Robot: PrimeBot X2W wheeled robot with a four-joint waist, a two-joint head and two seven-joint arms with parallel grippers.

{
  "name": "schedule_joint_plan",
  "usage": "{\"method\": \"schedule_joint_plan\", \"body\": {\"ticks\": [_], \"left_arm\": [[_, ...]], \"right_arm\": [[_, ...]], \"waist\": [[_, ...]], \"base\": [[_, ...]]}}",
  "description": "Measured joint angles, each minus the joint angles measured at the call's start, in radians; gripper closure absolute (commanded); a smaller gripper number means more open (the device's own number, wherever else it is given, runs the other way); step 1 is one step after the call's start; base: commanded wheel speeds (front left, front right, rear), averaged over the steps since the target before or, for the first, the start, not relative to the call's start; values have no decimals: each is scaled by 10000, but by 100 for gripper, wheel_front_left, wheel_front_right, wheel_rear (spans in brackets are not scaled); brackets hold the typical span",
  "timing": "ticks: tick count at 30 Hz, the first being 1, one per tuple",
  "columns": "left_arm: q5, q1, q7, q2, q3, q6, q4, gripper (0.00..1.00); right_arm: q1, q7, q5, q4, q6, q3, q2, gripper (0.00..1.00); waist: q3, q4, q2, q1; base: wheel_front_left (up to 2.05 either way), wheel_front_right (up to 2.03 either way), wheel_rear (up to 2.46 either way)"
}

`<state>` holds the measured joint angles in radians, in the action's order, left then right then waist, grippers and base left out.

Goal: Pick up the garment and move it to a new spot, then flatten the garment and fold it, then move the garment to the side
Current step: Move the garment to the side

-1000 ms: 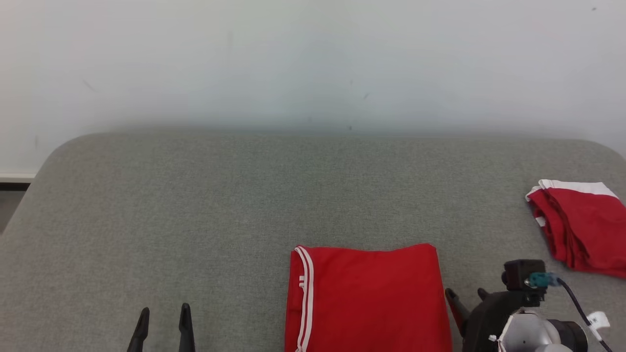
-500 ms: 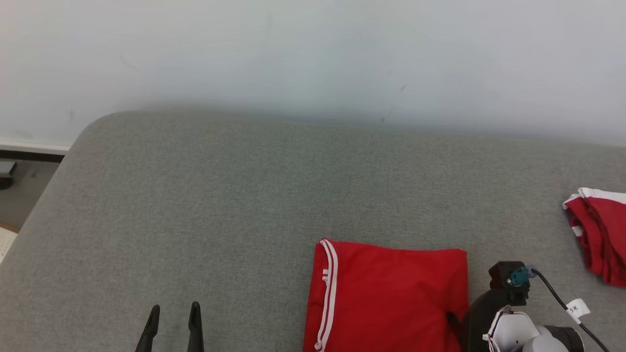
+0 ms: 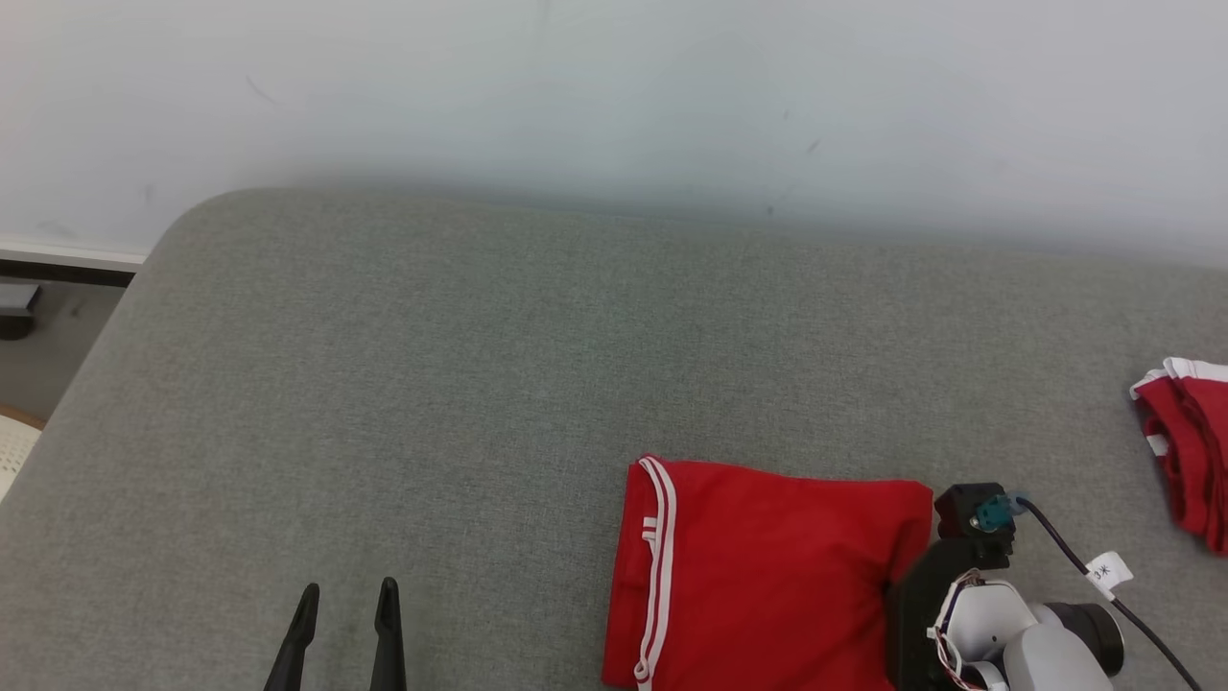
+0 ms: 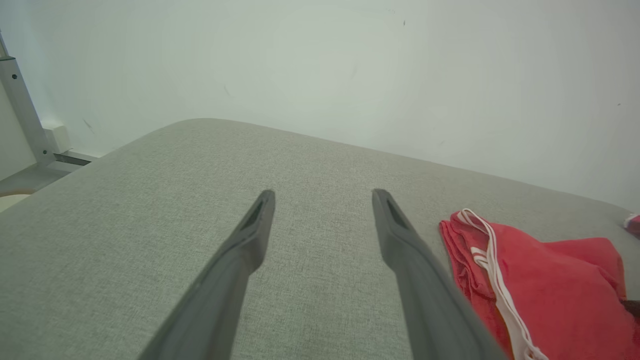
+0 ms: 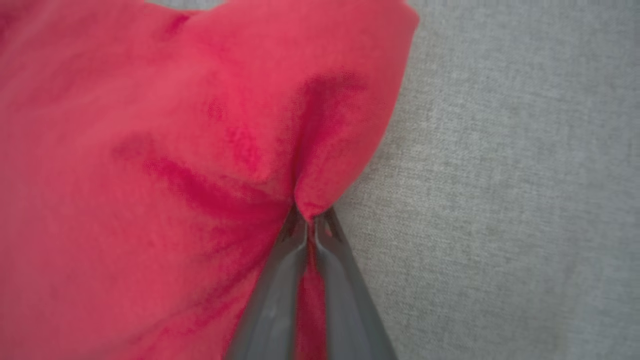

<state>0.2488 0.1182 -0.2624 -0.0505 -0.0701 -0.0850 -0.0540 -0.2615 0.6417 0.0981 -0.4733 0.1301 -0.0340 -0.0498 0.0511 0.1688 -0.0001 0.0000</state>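
A folded red garment (image 3: 767,566) with white stripes along its left edge lies at the near right of the grey cushion (image 3: 432,384). My right gripper (image 3: 890,600) is at the garment's right edge. In the right wrist view the right gripper (image 5: 310,220) is shut on a pinched ridge of the garment (image 5: 150,150), with red cloth between the fingers. My left gripper (image 3: 348,600) stands open over bare cushion to the garment's left. The left wrist view shows the left gripper (image 4: 323,200) with nothing between its fingers and the garment (image 4: 540,280) to the right.
Another red and white garment (image 3: 1185,451) lies bunched at the cushion's far right edge. A pale wall (image 3: 614,96) rises behind the cushion. Floor (image 3: 38,336) shows past the cushion's rounded left corner, and a metal frame (image 4: 20,105) stands there.
The camera has shifted. My right gripper moved left onto the garment's right edge and shut on it, puckering the cloth. The left gripper stays open.
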Motion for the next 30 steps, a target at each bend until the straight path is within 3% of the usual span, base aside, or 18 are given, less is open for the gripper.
{"method": "schedule_joint_plan", "body": {"ticks": [11,18,24,30], "left_arm": [[75,-398,-2,-2,-15,4,272,0],[98,-700,-2,2,-94,-33,299,0],[61,-1129,0,0,-150,-205,261,0],[-140,-1306,-2,0,-150,-299,196,0]], "right_arm": [[-803,516,-1392,1241,19,-499,23,100],[-1840,1275,-1971,2243,17,-1319,-953,100],[-2966,1737,-1795,2299,17,-1931,-1641,100],[-4039,1626,-1799,1860,17,-2830,-1641,100]], "waist": [[335,-537,1,1],[601,-1136,1,1],[1060,-1594,2,1],[1527,-1810,2,1]], "base": [[0,0,0],[0,0,0],[0,0,0],[0,0,0]]}}
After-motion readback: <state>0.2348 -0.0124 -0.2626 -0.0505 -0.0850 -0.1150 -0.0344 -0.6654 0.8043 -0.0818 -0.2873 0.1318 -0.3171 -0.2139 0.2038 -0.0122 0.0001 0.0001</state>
